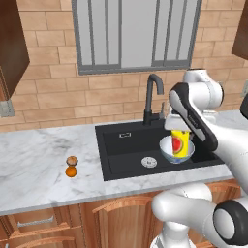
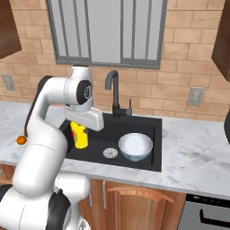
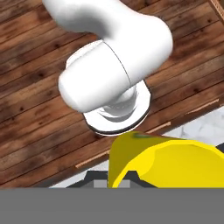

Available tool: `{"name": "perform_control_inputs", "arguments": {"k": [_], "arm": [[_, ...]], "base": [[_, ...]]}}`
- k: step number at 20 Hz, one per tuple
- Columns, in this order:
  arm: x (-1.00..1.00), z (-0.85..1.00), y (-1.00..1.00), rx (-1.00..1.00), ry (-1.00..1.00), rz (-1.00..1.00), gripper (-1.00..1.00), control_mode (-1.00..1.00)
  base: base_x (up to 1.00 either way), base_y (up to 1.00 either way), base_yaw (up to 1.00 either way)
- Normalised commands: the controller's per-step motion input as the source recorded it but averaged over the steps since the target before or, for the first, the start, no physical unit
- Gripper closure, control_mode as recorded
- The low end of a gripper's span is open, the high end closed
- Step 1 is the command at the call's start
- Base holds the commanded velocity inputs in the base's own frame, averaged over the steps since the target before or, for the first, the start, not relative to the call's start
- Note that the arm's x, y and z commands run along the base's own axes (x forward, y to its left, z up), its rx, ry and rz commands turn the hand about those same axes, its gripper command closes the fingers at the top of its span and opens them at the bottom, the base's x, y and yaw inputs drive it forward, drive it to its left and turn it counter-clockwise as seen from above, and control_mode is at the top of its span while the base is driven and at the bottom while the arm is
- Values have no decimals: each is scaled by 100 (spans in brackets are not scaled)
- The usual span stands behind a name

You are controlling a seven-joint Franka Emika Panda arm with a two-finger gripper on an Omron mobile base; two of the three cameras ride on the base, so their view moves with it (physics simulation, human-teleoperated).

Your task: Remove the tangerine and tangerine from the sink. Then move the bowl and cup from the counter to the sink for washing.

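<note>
I had the sink (image 1: 116, 145) as my reference, black basin sunk into the marble surface (image 1: 38, 160). The bowl (image 2: 135, 146) already sat inside it, on the floor just beside the silver drain (image 2: 110, 153), on the side away from the arm. The cup (image 2: 81, 136) hung upright over the basin on the drain's other side, long axis vertical, directly below the pincer (image 2: 82, 126). The pincer was pinching the cup near its rim, jaws closed on it but held apart by its width. From the left base view the cup overlapped the bowl, but the right base view showed them apart, so I judged the cup was not over the bowl. In the hand view the cup's yellow wall sat right against the camera. Both tangerines (image 1: 71, 166) lay on the surface, well clear of the sink on the side opposite the bowl, touching each other. Next move, as I read it: across, further in over the sink, still holding the cup.
</note>
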Motion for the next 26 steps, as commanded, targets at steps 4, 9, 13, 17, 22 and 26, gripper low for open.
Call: {"name": "perform_control_inputs", "arguments": {"k": [4, 9, 13, 17, 22, 26], "arm": [[17, -30, 30, 2, 0, 14, 100, -100], [23, -27, 29, 4, 0, 11, 100, -100], [31, -20, 16, 9, 0, 11, 100, -100], [36, -18, 10, 12, 0, 12, 100, -100], [39, -16, 10, 9, 0, 10, 100, -100], [37, -17, 18, 2, 0, 8, 100, -100]], "base": [[0, 0, 0], [0, 0, 0], [0, 0, 0], [0, 0, 0], [0, 0, 0], [0, 0, 0]]}}
